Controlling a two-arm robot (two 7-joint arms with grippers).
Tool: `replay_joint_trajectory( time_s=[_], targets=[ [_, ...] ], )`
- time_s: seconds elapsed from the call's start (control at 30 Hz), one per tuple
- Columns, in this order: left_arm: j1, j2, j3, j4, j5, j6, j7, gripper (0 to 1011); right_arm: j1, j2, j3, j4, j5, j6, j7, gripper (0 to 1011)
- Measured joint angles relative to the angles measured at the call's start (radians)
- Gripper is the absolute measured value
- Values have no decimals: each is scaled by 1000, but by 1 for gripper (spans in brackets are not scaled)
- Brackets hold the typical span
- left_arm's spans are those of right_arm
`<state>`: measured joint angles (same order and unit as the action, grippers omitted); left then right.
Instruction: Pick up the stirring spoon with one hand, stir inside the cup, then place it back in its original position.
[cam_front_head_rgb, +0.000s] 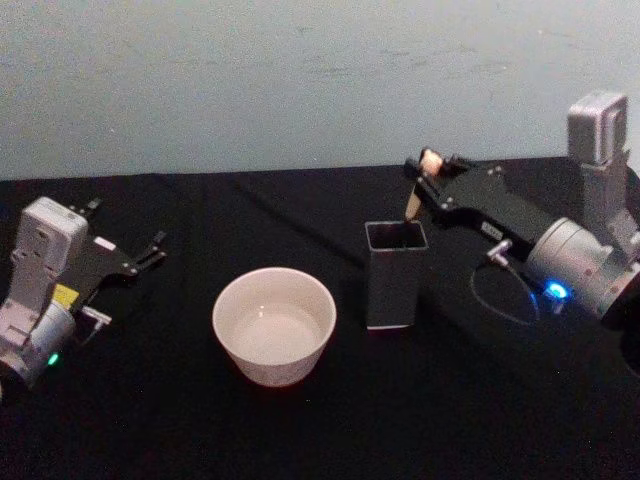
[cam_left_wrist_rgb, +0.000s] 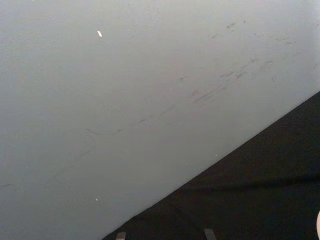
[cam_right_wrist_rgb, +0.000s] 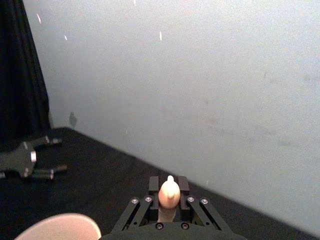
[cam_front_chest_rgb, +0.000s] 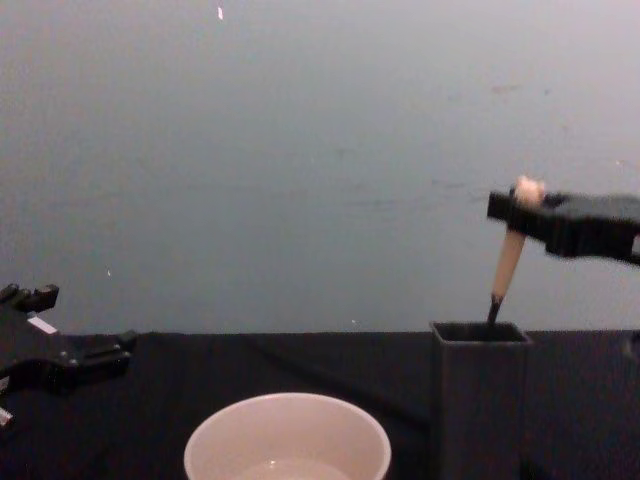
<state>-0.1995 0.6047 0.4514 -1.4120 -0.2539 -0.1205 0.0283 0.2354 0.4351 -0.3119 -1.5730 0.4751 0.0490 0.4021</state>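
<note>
The black blocky right end effector (cam_front_head_rgb: 430, 168) hangs in the air above the table, its fingers clamped on the slim stirring spoon (cam_front_head_rgb: 412, 205) with the beige handle. It grips just under the tiny bear-head knob, and in the right wrist view the knob pokes up between the two fingers. From the grip the spoon slopes downward, and its thin dark neck passes into the open top of the tall dark grey square holder box (cam_front_head_rgb: 392, 285), which stands directly below the fingertips. The metal bowl is hidden inside the box, and I cannot tell whether the neck touches the rim. A clear gap of air lies between the underside of the end effector and the box's upper edge. The wide round cream-white cup (cam_front_head_rgb: 270, 370) stands on the black table (cam_front_head_rgb: 450, 410), lower than the end effector and off to its left. It is near the box but apart from it, with a narrow strip of table between them. The cup's thin rim sits below the rim of the box, and the space above its mouth is open. Farther left, well apart from the cup, the left end effector (cam_front_head_rgb: 150, 250) hangs in the air above the table with its fingers spread apart. Behind the right end effector, the table's back edge meets a pale grey wall (cam_front_head_rgb: 300, 80).
</note>
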Motion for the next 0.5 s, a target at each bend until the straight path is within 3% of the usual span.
replay_joint_trajectory(
  time_s=[0.5],
  targets=[
    [0, 0, 0, 0, 0, 0, 0, 1001, 31, 3, 43, -69, 32, -59, 7, 214]
  ],
)
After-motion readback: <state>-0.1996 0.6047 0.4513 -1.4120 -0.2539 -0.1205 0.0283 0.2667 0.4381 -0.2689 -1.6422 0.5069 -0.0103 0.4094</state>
